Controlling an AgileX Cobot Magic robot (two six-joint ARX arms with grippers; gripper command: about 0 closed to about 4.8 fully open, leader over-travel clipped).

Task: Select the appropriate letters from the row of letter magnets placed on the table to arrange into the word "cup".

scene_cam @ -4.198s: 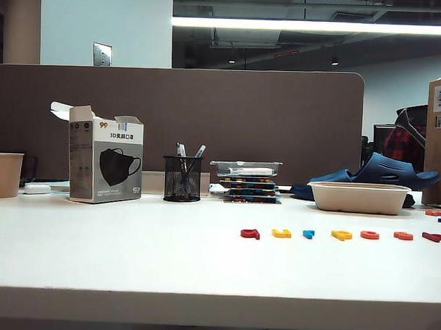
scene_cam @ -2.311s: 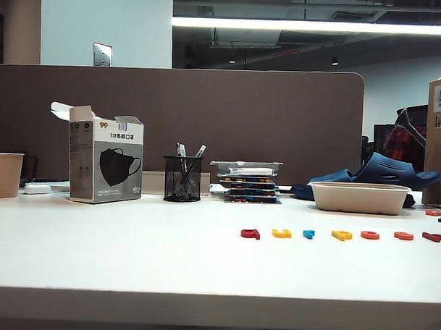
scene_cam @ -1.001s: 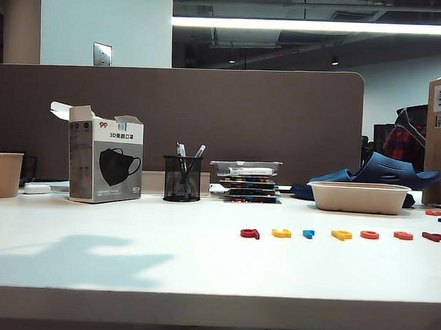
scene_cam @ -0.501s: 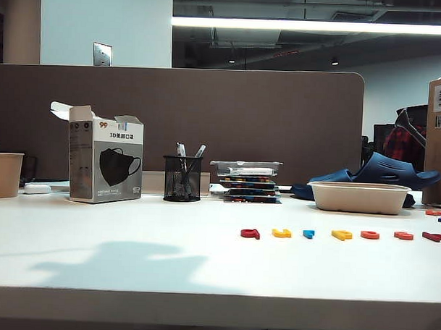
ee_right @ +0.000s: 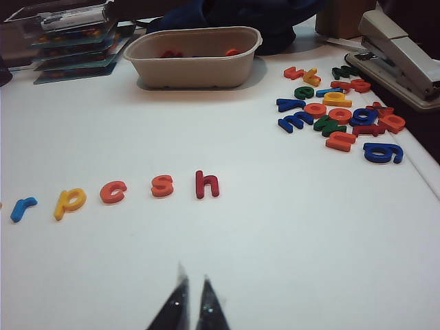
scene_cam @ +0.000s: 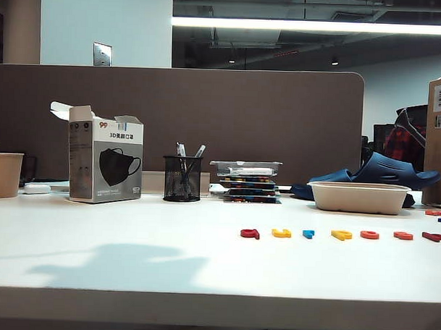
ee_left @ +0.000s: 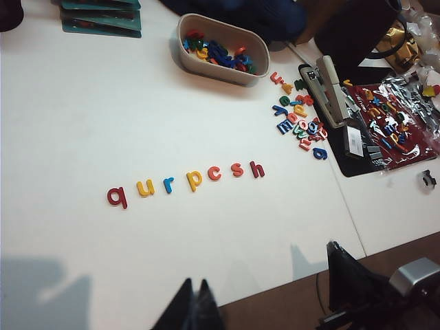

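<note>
The letter magnets lie in a row on the white table (scene_cam: pixel 131 241), reading q, u, r, p, c, s, h. The appropriate letters are the orange-red c (ee_left: pixel 214 173) (ee_right: pixel 113 191) (scene_cam: pixel 369 234), the yellow u (ee_left: pixel 145 188) (scene_cam: pixel 281 233) and the yellow p (ee_left: pixel 194 179) (ee_right: pixel 69 201) (scene_cam: pixel 341 234). My left gripper (ee_left: pixel 196 283) hangs shut and empty above the table's front edge, short of the row. My right gripper (ee_right: pixel 193 275) is shut and empty too, over bare table short of the s (ee_right: pixel 162 185) and h (ee_right: pixel 206 183). Neither gripper shows in the exterior view.
A beige bowl (ee_left: pixel 220 48) holding letters stands behind the row. A loose pile of letters (ee_left: pixel 299 120) and a stapler (ee_left: pixel 330 89) lie to its right. At the back stand a mask box (scene_cam: pixel 105 161), a pen cup (scene_cam: pixel 182 178), a paper cup (scene_cam: pixel 4 174) and stacked trays (scene_cam: pixel 249 182).
A large shadow has appeared on the left front of the table and spread to the right. The letters have not moved.
</note>
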